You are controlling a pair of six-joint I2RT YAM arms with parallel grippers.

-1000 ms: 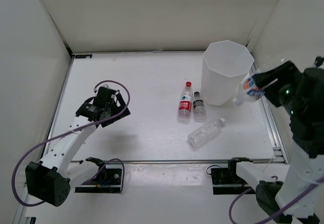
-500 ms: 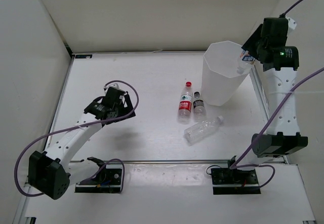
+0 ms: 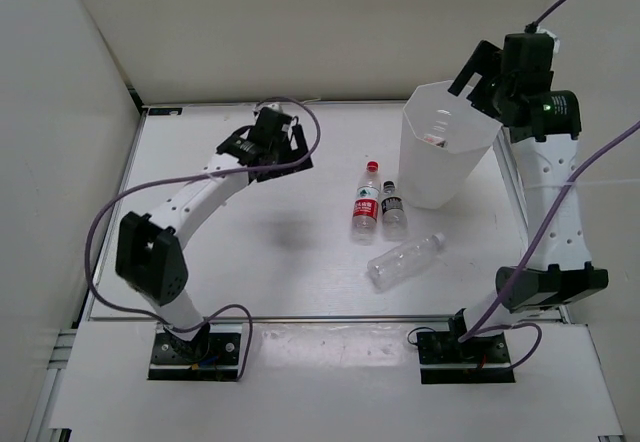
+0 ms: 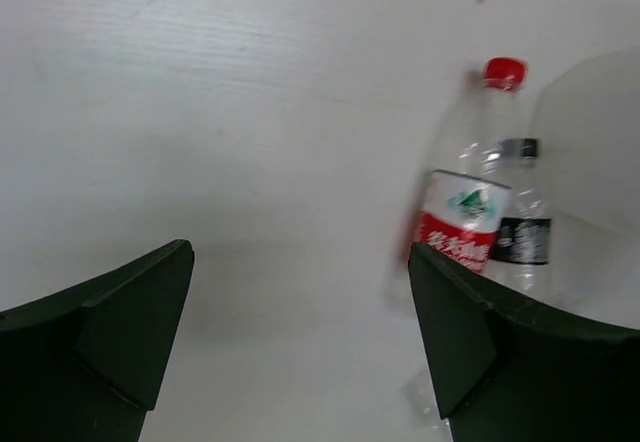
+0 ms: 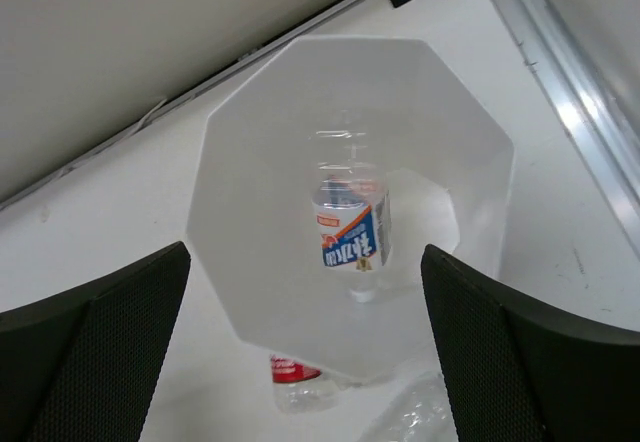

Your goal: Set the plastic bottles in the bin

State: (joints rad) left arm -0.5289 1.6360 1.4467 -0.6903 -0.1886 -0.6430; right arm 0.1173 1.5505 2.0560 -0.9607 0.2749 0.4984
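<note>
Over the bin (image 3: 440, 177) at upper right, the right gripper (image 3: 478, 77) gapes, 1 bottle (image 5: 350, 227) inside; the left gripper (image 4: 300, 252), spread, faces 3 more bottles (image 3: 392, 210) for pickup.

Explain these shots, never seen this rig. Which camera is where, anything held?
Two robot arms are bolted to the near edge of a table. The overhead picture looks down from behind them: left arm, right arm. The other two come from wrist cameras; the dark wedges at their bottom corners are the grasping parts: left fingers, right fingers. On the table lie a red-capped bottle, a black-capped bottle beside it, and a clear bottle nearer the arms. A white bin stands far right, a blue-label bottle inside. Both are open, holding nothing.
</note>
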